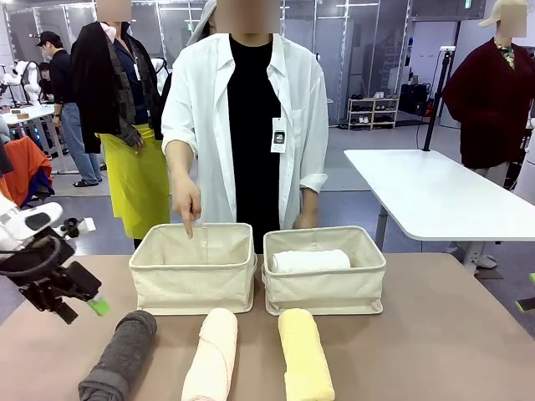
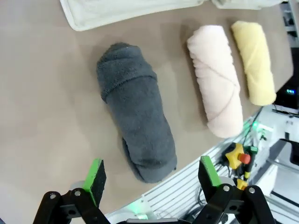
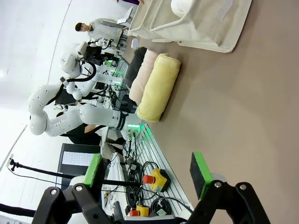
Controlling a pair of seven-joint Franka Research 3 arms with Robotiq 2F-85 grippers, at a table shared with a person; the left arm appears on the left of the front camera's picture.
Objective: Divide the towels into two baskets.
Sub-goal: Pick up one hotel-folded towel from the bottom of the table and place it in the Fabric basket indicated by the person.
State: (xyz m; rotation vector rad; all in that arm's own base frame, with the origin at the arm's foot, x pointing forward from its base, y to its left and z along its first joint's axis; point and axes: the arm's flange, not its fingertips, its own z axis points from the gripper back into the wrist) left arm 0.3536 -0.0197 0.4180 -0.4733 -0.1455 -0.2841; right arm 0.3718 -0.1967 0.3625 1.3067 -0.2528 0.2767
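Jaws spread, the left gripper [image 2: 153,173] hangs over the dark grey towel [image 2: 135,126]: the pick seems next, then a carry to the empty-looking left basket [image 1: 192,288]. The right gripper [image 3: 145,171] is spread too, holding nothing. The pink towel [image 2: 217,88] and yellow towel [image 2: 254,56] lie on the brown table [image 1: 435,334], the white towel [image 1: 309,261] in the right basket [image 1: 326,292]; a person [image 1: 242,125] stands across, in a lab.

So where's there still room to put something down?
The table right of the yellow towel is bare. The left basket looks empty. Crowded in front: grey towel, pink towel and yellow towel side by side; the white towel lies in the right basket.
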